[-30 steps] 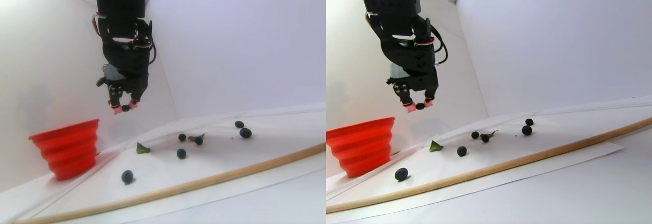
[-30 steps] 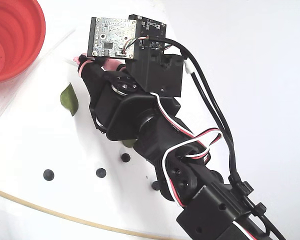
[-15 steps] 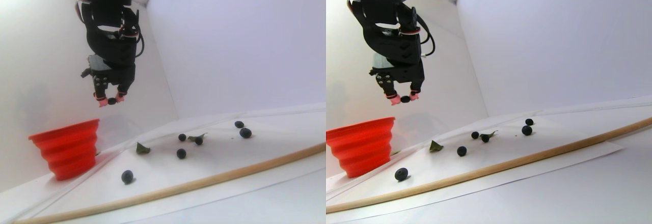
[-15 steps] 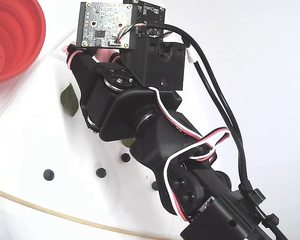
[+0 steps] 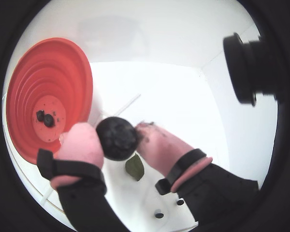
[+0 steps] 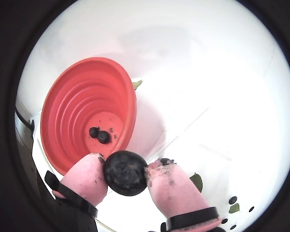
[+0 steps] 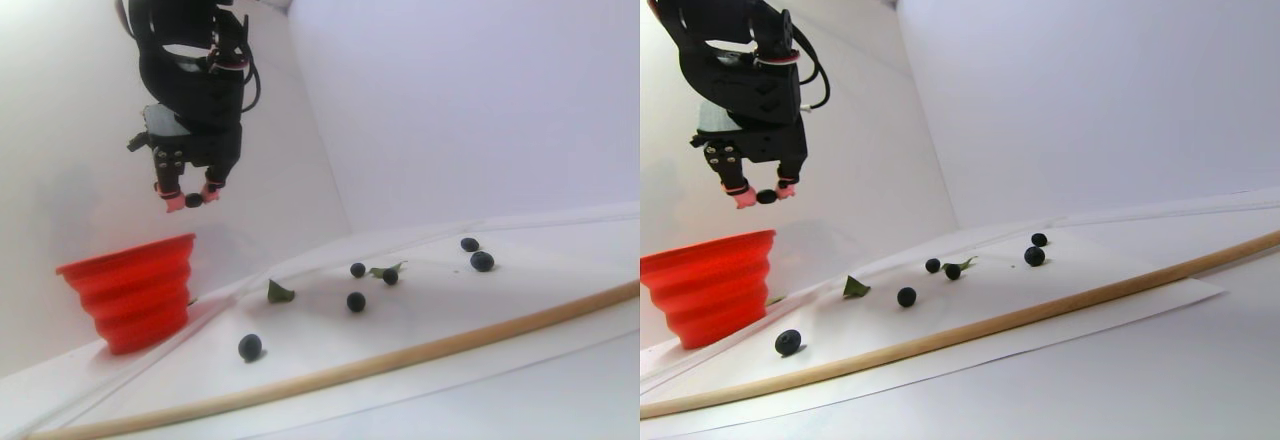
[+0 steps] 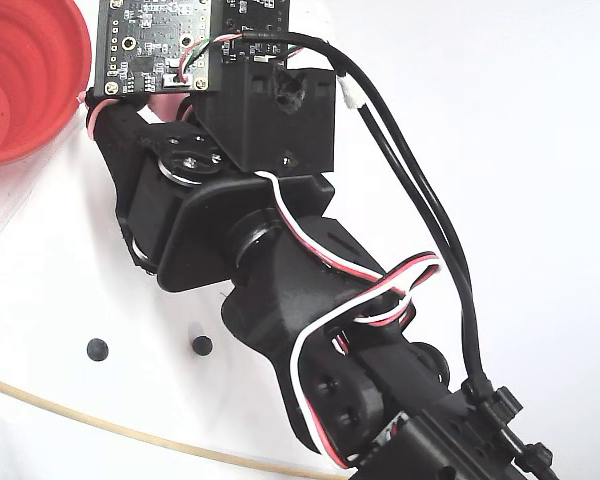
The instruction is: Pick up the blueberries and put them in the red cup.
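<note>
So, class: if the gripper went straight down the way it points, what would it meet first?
Probably the red cup's rim or the table just beside it; the gripper with its blueberry hangs above that edge, depth unclear.

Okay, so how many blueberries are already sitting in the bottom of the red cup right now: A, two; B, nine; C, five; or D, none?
A: both wrist views show two dark blueberries lying side by side on the bottom of the red cup, while the gripper holds another berry outside the rim.
</note>
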You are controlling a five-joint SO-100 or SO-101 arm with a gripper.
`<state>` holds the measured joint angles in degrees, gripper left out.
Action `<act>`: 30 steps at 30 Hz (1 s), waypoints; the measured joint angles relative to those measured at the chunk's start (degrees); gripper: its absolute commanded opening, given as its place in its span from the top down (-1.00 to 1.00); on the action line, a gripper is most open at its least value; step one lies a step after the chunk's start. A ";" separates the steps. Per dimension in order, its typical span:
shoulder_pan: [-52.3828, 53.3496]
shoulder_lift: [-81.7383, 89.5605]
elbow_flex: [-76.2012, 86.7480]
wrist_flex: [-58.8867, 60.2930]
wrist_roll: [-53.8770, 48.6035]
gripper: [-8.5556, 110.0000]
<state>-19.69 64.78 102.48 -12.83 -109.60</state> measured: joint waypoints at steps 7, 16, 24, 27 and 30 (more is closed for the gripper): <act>-1.93 0.00 0.00 0.00 0.70 0.61; -3.69 0.00 0.00 0.00 1.05 0.61; -5.19 -0.09 0.00 0.00 2.02 0.61; -5.19 -0.09 -0.09 0.00 2.20 0.60; -5.19 -1.58 -1.32 0.00 2.20 0.60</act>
<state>-24.87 63.19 101.16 -12.83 -107.40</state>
